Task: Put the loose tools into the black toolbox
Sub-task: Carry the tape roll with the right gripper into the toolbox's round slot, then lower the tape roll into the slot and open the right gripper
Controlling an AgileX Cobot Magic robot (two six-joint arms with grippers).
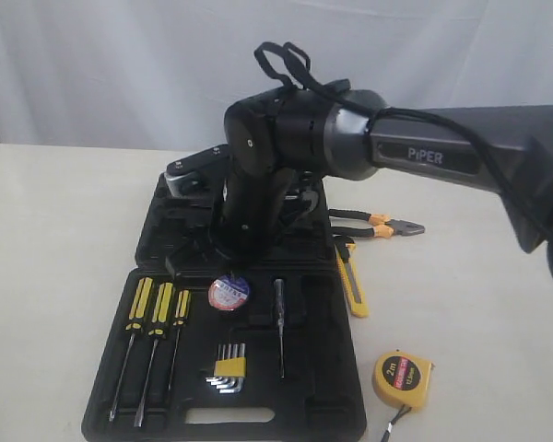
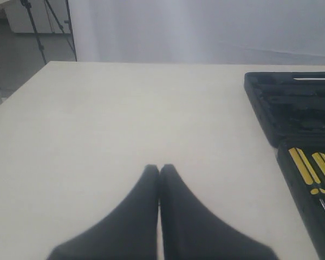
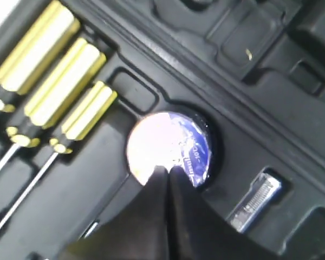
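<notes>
Exterior view: the black toolbox (image 1: 120,405) lies open at lower centre, the tape roll (image 1: 229,293) in a recess. The pliers (image 1: 378,224), utility knife (image 1: 352,281) and tape measure (image 1: 402,378) lie to its right.

Left wrist view: the left gripper (image 2: 160,170) is pressed together over the table (image 2: 97,119).

Right wrist view: the right gripper (image 3: 167,173) is pressed together, empty, tips at the tape roll's edge.

Matt plastic toolbox (image 1: 324,370), glossy tape roll (image 3: 170,146)

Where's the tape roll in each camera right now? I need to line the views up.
Exterior view: the tape roll lies in the near half of the toolbox, just right of the screwdriver handles.
Left wrist view: not in it.
Right wrist view: the tape roll sits in a round recess, just past the shut tips of the right gripper.
Shared landmark: the yellow screwdriver handles, visible in all three views.
</notes>
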